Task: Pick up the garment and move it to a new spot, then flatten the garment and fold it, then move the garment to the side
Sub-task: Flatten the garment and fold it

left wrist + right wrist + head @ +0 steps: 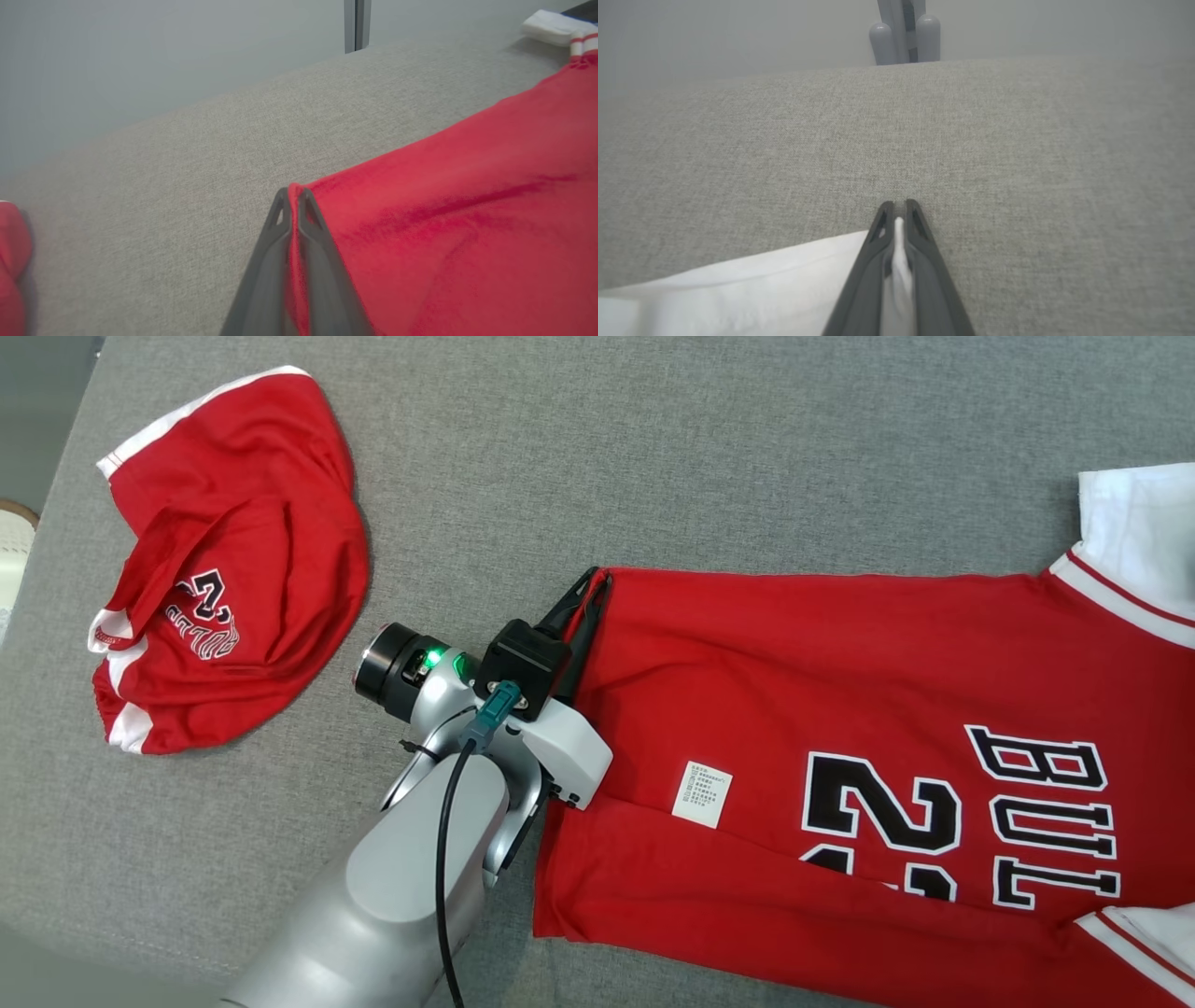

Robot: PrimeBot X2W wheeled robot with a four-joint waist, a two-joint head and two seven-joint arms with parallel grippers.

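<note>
The garment (840, 709) is a red jersey with white sleeves and black lettering, laid out with its near side folded over its front, on the right half of the grey table. My left gripper (595, 586) is shut on its far hem corner; in the left wrist view red cloth (444, 210) sits pinched between the two dark fingers (306, 233). In the right wrist view my right gripper (899, 207) is closing on a fold of the jersey's white sleeve (738, 280), which shows between its fingers.
A second red garment (224, 569) lies crumpled at the table's far left. The grey fabric table (653, 448) stretches behind the jersey. A grey post (906, 32) stands beyond the table's far edge in the right wrist view.
</note>
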